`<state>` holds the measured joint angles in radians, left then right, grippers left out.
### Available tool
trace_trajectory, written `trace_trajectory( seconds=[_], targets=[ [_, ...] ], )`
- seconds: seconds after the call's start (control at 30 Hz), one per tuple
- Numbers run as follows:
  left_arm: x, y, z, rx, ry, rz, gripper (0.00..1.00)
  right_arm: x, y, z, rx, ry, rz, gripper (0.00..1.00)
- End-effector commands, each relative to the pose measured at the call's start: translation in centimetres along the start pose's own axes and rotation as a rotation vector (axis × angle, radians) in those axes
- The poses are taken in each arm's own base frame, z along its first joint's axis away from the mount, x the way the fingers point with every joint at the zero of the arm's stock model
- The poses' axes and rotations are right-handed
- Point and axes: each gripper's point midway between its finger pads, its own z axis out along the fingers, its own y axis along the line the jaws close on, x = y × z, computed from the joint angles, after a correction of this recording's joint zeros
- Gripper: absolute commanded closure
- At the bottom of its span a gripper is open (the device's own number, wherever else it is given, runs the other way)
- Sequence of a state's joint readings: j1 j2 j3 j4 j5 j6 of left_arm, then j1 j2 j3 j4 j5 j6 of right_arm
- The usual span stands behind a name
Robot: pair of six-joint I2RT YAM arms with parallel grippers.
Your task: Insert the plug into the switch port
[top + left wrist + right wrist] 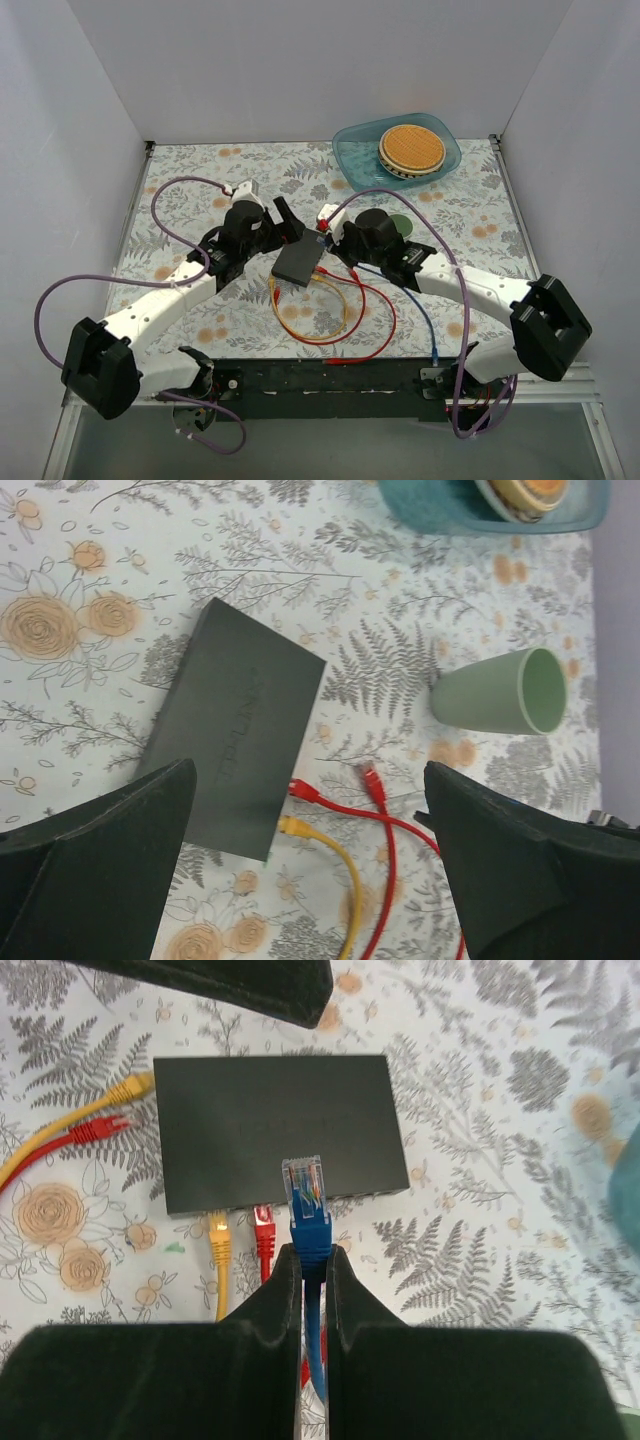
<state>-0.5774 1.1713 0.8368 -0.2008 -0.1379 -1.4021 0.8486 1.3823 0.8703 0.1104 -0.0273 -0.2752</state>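
The switch (280, 1125) is a flat black box on the flowered cloth, also seen from above (298, 262). Its ports lie along the near edge (360, 1189). A yellow plug (218, 1236) and a red plug (264, 1230) sit against that edge. My right gripper (312, 1258) is shut on the boot of a blue plug (308, 1205), whose clear tip overlaps the same edge just right of the red one. I cannot tell whether it is inside a port. My left gripper (310, 860) hangs open over the switch (235, 735), holding nothing.
Red, yellow and blue cables loop on the cloth in front of the switch (335, 310). A loose red plug (372, 778) lies beside them. A green cup (500, 690) stands upright, and a teal tray (395, 150) with a round wafer stands at the back.
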Motion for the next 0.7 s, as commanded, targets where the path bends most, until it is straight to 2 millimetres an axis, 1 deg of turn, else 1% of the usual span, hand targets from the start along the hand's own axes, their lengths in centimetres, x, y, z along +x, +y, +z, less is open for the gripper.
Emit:
trace_trajectory(
  seconds=[0.0,0.03,0.07,0.1,0.13,0.17,0.2,0.23,0.27,0.3,0.33,0.37,0.43,0.5,0.57,0.67],
  targets=[
    [0.4,2.3,1.8,-0.067,-0.018,0.085,0.02,0.5,0.5,0.5,-0.111,0.038,0.071,0.99],
    [1.0,2.8,2.4,-0.082,0.002,0.105,0.02,1.1,0.5,0.9,-0.121,0.063,0.082,0.99],
    [1.2,3.1,2.7,-0.086,0.01,0.116,0.02,0.9,0.7,1.1,-0.146,0.062,0.088,0.99],
    [1.2,3.3,3.1,-0.087,0.008,0.125,0.02,1.6,0.4,1.1,-0.148,0.094,0.107,0.99],
    [1.5,3.5,3.4,-0.091,0.017,0.143,0.02,2.8,0.5,1.5,-0.161,0.141,0.125,0.99],
    [1.8,3.9,3.9,-0.101,0.025,0.151,0.02,2.7,0.7,1.7,-0.182,0.14,0.135,0.99],
    [1.9,4.2,4.3,-0.104,0.019,0.152,0.02,3.1,0.5,1.9,-0.183,0.16,0.149,0.99],
    [2.0,4.3,4.5,-0.103,0.021,0.157,0.02,4.1,0.7,2.2,-0.194,0.192,0.164,0.99],
    [2.5,4.7,4.8,-0.107,0.029,0.159,0.02,4.4,0.9,2.4,-0.204,0.205,0.171,0.99],
    [2.6,4.9,5.0,-0.101,0.02,0.156,0.02,4.4,0.6,2.6,-0.199,0.214,0.177,0.99],
    [2.9,5.2,5.2,-0.105,0.025,0.158,0.02,5.1,0.6,3.0,-0.203,0.24,0.187,0.99],
    [2.9,5.3,5.5,-0.099,0.015,0.157,0.02,5.8,0.7,2.9,-0.208,0.275,0.201,0.99],
    [3.1,5.8,5.8,-0.1,0.006,0.154,0.02,6.6,0.4,3.5,-0.209,0.319,0.216,0.99],
    [3.1,6.0,6.1,-0.097,-0.004,0.159,0.02,7.9,0.4,3.8,-0.209,0.369,0.233,0.99],
    [3.7,6.7,6.3,-0.104,0.001,0.16,0.03,8.1,0.3,4.0,-0.209,0.38,0.24,0.99],
    [4.4,6.9,6.8,-0.085,0.01,0.163,0.04,8.5,0.1,4.2,-0.2,0.392,0.247,0.99]
  ],
)
